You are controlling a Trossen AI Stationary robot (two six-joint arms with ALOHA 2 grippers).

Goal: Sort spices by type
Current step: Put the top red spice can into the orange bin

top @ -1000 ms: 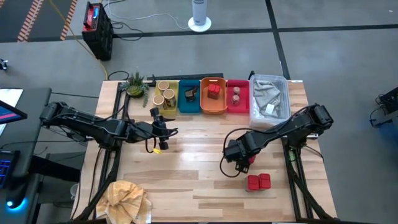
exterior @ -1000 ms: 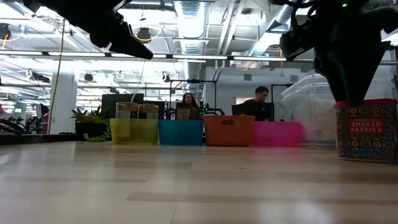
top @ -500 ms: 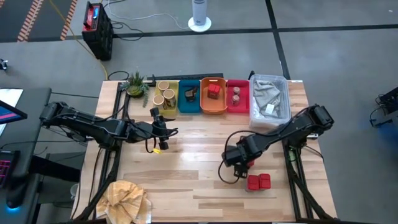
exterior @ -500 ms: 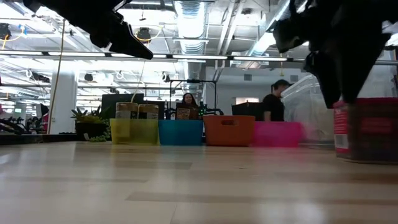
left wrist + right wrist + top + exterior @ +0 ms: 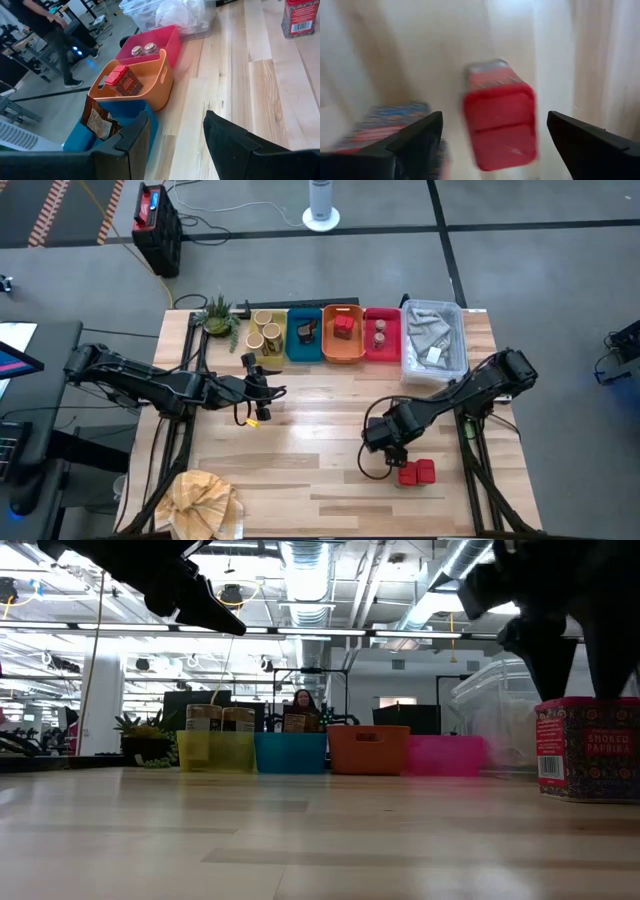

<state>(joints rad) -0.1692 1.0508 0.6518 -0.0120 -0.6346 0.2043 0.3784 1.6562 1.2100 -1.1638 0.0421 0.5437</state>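
Two red boxy packs (image 5: 415, 472) stand side by side on the table near its right near part. My right gripper (image 5: 397, 458) hovers over a third red pack, just behind them, open. In the right wrist view its fingers (image 5: 415, 140) stand on either side of one pack (image 5: 500, 117) without touching it, and another pack (image 5: 382, 122) sits beside it. The low view shows a "Smoked Paprika" pack (image 5: 588, 745) under the gripper (image 5: 578, 690). My left gripper (image 5: 256, 392) waits open left of centre (image 5: 175, 135). Pale tubs (image 5: 262, 333), a dark-tan packet (image 5: 305, 331), a red pack (image 5: 344, 326) and brownish jars (image 5: 380, 332) sit in trays.
Along the far edge stand a yellow tray (image 5: 275, 348), blue tray (image 5: 303, 350), orange tray (image 5: 342, 354), pink tray (image 5: 381, 354) and a clear bin (image 5: 433, 340) holding pale cloth. A plant (image 5: 218, 315) stands at the far left corner, a yellowish-tan cloth (image 5: 205, 500) at the near left corner.
My right gripper has barely moved, staying just behind the two red packs, and it now stands astride a third one. The packs have stayed where they were. My left arm has kept still.
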